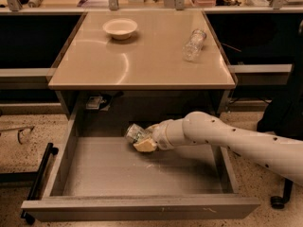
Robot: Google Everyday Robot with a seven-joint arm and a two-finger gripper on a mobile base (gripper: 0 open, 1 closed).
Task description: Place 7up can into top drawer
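Note:
The top drawer is pulled wide open below the table, its flat grey bottom showing. My gripper reaches into it from the right, over the rear middle of the drawer. It is opening around the 7up can, a small silver can with green marks that lies tilted between the fingers, just above or on the drawer floor near the back. One pale fingertip shows below the can. My white arm crosses the drawer's right side.
On the tan tabletop stand a white bowl at the back left and a clear plastic bottle lying at the right. A dark bar stands on the floor at the left. A dark object stands at the right.

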